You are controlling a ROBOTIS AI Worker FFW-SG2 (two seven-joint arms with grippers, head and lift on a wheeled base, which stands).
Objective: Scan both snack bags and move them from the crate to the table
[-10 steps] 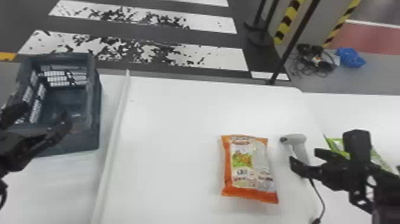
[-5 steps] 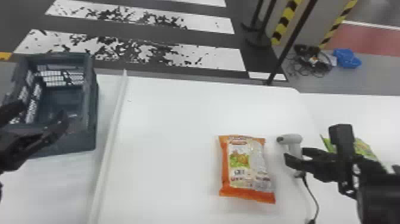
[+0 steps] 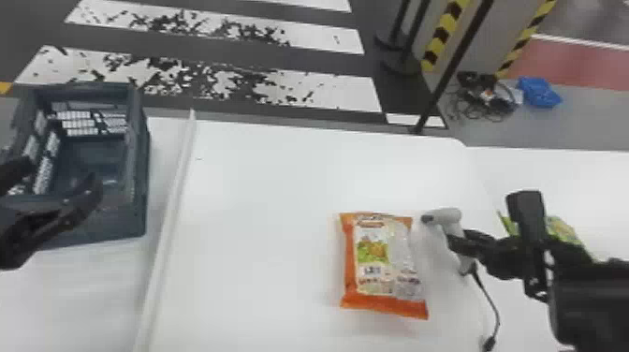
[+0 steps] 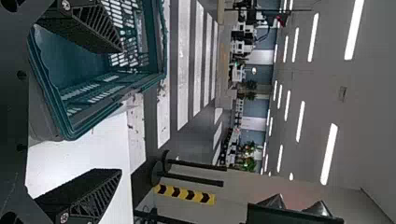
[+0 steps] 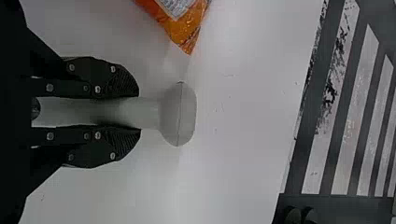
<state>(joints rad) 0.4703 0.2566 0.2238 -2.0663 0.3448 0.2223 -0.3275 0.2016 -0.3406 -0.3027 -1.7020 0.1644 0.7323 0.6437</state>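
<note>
My right gripper [image 3: 457, 242], seen again in the right wrist view [image 5: 139, 112], is shut on the grey scanner's handle. The scanner head [image 3: 447, 216] extends past the fingertips and is whole in the right wrist view [image 5: 180, 114]. Just left of it, the orange snack bag [image 3: 383, 262] lies flat on the table; one end [image 5: 187, 32] appears beside the fingers. A green snack bag [image 3: 561, 229] lies farther right, partly hidden behind the right arm. My left gripper [image 3: 61, 175] is open at the crate [image 3: 140, 187], its fingers wide apart in the left wrist view [image 4: 122, 111].
The crate stands at the left, beyond a raised white strip [image 3: 171, 210] on the table [image 3: 262, 210]. A black cable [image 3: 491, 304] hangs from the scanner handle. Black posts [image 3: 449, 70] and a blue item [image 3: 538, 92] are past the table's far edge.
My right gripper has moved leftward onto the scanner and taken hold of its handle; the scanner has shifted slightly toward the orange bag. The left gripper stays at the crate.
</note>
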